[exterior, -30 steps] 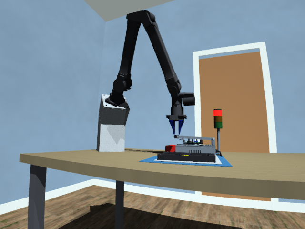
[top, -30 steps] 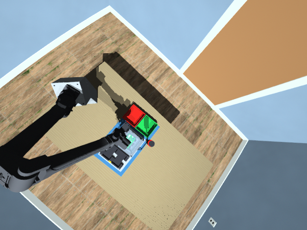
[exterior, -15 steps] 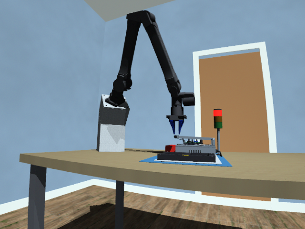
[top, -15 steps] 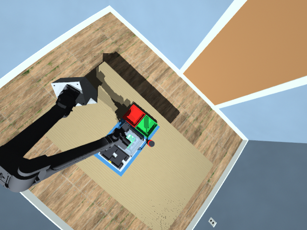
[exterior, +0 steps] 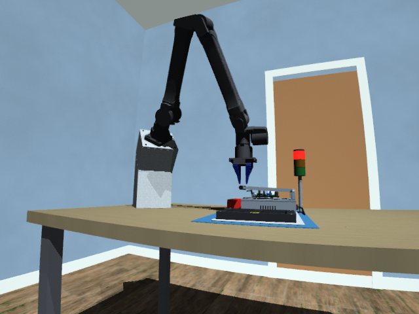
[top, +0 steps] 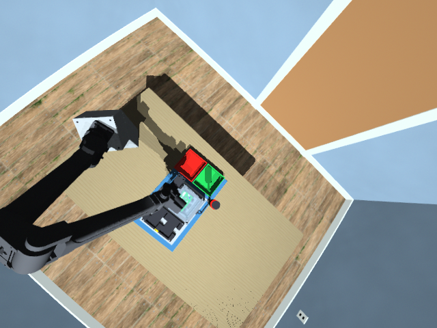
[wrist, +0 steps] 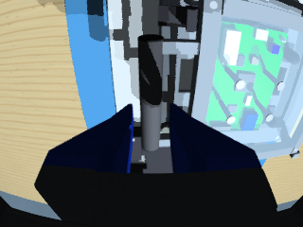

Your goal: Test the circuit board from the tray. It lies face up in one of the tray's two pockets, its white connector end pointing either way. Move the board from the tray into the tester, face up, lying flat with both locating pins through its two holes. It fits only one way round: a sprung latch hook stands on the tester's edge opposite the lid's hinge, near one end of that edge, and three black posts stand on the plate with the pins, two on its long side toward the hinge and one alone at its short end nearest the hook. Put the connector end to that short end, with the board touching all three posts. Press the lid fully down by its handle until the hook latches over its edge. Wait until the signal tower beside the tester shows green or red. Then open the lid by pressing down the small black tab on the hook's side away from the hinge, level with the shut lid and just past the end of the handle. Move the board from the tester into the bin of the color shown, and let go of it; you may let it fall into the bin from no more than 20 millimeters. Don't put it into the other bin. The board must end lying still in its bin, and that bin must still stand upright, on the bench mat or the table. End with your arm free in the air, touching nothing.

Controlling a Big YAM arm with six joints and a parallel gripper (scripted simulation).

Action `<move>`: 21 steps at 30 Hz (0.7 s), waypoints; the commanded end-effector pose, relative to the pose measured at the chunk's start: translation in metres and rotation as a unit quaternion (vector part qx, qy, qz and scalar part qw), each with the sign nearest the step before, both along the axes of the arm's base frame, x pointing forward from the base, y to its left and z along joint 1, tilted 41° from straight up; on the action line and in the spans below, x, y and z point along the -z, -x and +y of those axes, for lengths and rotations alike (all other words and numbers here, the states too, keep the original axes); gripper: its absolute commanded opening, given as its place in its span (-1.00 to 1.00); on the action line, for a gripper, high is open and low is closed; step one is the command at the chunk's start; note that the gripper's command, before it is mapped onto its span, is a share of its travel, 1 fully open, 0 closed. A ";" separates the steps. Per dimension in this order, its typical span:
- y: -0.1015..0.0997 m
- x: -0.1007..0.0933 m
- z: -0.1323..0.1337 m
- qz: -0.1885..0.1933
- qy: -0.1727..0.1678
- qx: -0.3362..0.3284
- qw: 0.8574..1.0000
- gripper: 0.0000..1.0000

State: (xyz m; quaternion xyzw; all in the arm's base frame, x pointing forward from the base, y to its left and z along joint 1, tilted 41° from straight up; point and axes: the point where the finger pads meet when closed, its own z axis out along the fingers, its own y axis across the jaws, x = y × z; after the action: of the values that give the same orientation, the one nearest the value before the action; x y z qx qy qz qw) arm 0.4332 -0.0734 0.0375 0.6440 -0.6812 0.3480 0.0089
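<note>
The green circuit board point(wrist: 249, 76) lies in the tester point(exterior: 268, 203) under the clear lid, which lies level over it. The lid's dark round handle point(wrist: 151, 82) runs along the edge nearest me; in the side view its end point(exterior: 242, 187) shows at the tester's left. My gripper point(exterior: 243, 182) points straight down just above that handle, with its blue fingers a little apart and nothing between them. In the wrist view the gripper point(wrist: 151, 113) straddles the handle from above. The signal tower point(exterior: 298, 154) shows red at the top.
The black tray point(top: 164, 223) lies in front of the tester on the blue mat. The red bin point(top: 190, 164) and the green bin point(top: 209, 179) stand side by side behind the tester. The arm's grey pedestal point(exterior: 154, 172) stands at the table's left.
</note>
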 end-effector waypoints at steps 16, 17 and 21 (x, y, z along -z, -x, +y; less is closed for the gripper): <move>-0.008 -0.001 -0.004 -0.003 -0.001 0.000 1.000 -0.49; -0.010 -0.002 -0.004 -0.006 -0.001 -0.001 1.000 -0.49; -0.013 0.001 -0.007 -0.008 -0.001 -0.001 1.000 -0.49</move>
State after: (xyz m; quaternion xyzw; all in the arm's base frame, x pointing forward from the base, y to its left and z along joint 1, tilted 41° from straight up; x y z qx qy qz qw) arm 0.4348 -0.0751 0.0335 0.6453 -0.6805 0.3470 0.0093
